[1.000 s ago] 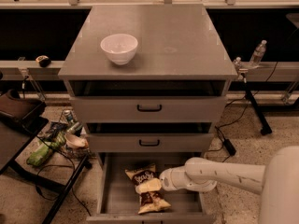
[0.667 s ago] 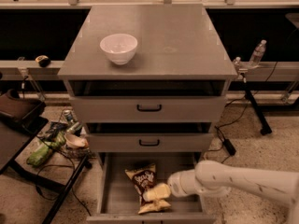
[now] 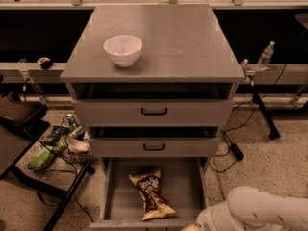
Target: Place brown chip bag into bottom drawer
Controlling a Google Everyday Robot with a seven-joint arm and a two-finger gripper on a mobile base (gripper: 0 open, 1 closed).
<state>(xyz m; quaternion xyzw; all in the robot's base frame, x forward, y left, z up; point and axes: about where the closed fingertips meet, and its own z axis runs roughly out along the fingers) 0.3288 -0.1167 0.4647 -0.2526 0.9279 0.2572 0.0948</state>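
The brown chip bag lies flat on the floor of the open bottom drawer, left of centre, with one pale end towards the front wall. Nothing touches it. My white arm sits at the bottom right of the camera view, outside the drawer. My gripper is at the very bottom edge of the view, by the drawer's front right corner, and is mostly cut off. It is clear of the bag.
A white bowl stands on the cabinet top. The two upper drawers are slightly ajar. A black stand and clutter lie on the floor at left. Cables and a power brick lie at right. A water bottle stands behind.
My arm has pulled back out of the drawer towards the bottom right. The chip bag, lying near the gripper before, now lies alone on the drawer floor.
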